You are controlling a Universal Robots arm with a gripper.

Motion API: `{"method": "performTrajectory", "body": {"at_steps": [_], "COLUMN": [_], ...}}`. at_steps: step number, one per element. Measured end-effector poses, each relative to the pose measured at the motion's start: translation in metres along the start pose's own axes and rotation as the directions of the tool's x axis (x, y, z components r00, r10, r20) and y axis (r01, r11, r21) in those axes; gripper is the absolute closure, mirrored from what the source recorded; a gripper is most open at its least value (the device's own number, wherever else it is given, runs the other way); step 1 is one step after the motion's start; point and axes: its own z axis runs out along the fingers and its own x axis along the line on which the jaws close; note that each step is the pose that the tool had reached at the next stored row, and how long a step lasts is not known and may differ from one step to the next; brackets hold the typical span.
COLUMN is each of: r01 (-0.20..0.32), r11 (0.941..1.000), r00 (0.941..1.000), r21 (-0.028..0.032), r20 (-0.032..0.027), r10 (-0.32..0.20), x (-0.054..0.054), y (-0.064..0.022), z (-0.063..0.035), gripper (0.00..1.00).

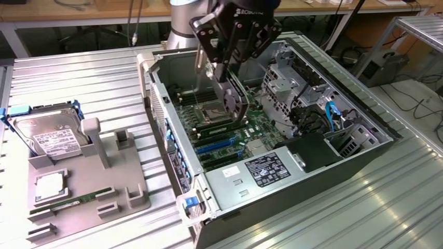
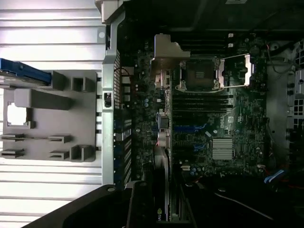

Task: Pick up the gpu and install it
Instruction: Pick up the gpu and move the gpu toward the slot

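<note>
In the exterior view my pincer (image 1: 223,72) is clenched on the gpu (image 1: 234,104). I hold it upright inside the open computer case (image 1: 157,104), over the middle of the motherboard (image 1: 258,128). In the wrist view the gpu (image 2: 161,161) hangs edge-on above the board, just beside the processor socket (image 2: 199,76).

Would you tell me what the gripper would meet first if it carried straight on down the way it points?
Probably the motherboard, beside the CPU socket. The gpu hangs from the gripper, so its lower end would touch first. How far above the board it hangs is hard to judge.
</note>
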Motion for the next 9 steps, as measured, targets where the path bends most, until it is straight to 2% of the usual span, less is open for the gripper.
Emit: {"method": "performTrajectory", "body": {"at_steps": [7,9], "r01": [0.0,0.0], "r11": [1.0,1.0], "r00": [1.0,1.0], "r21": [0.0019,0.0022], "r20": [0.0,-0.0001], "r10": [0.0,0.0], "x": [-0.041,-0.048], "y": [0.0003,0.0009], "z": [0.015,0.019], "gripper": [0.74,0.74]}}
